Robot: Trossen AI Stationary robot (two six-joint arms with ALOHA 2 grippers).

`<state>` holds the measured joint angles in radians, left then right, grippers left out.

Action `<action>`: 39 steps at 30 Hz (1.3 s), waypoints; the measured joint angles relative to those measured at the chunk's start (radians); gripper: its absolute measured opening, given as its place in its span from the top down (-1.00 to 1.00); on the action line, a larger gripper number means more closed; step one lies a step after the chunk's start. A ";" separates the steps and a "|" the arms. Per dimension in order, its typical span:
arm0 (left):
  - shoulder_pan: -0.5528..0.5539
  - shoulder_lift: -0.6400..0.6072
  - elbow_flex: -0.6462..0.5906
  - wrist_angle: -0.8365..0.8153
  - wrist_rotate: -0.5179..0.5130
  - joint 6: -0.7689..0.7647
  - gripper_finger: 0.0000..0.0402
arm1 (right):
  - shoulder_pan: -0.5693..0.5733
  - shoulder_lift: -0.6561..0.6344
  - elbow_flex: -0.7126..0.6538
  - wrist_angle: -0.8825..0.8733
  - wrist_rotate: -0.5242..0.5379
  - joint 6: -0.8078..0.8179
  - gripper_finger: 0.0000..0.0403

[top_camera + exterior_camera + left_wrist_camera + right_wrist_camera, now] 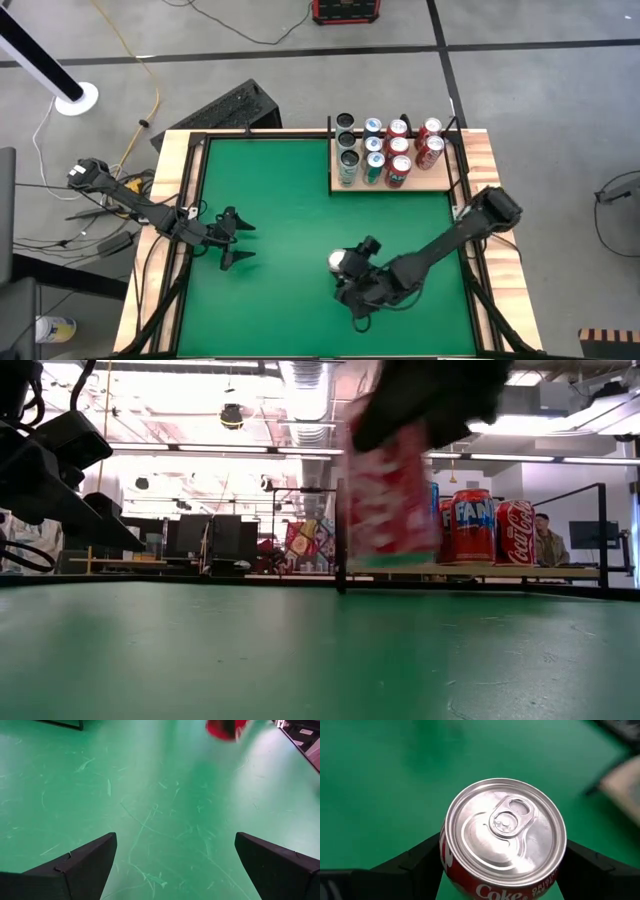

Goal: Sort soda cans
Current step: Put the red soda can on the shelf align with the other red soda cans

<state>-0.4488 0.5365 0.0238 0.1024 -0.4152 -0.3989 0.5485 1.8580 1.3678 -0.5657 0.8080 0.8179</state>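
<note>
My right gripper (347, 268) is shut on a red Coke can (505, 827) with a silver top, over the near middle of the green mat. In the low view the can (390, 495) hangs above the mat. My left gripper (238, 240) is open and empty over the left part of the mat. Its two fingers stand wide apart in the left wrist view (175, 855), which also shows the red can (224, 727) farther off. Several sorted cans stand upright in a wooden tray (440, 183) at the far right: dark ones (346, 130), teal ones (373, 150) and red ones (400, 155). My right gripper pinches the can's side wall (449, 867) between its two fingers (417, 862), one on each side, just below the top rim. The fingers come from above, slanting down. The can is roughly upright, top up, lifted clear of the mat.
A black frame (330, 160) edges the tray's left and near sides. Wooden borders (170, 200) run along the mat's left and right sides. The middle of the mat (290, 200) is bare green.
</note>
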 joint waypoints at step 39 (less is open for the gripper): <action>0.000 0.000 0.000 0.021 -0.011 -0.004 -0.95 | -0.247 -0.710 -0.646 -0.841 0.153 0.978 -0.65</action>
<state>-0.4488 0.5365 0.0238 0.1230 -0.4258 -0.4026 0.3016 1.1476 0.7219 -1.4065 0.9611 1.7963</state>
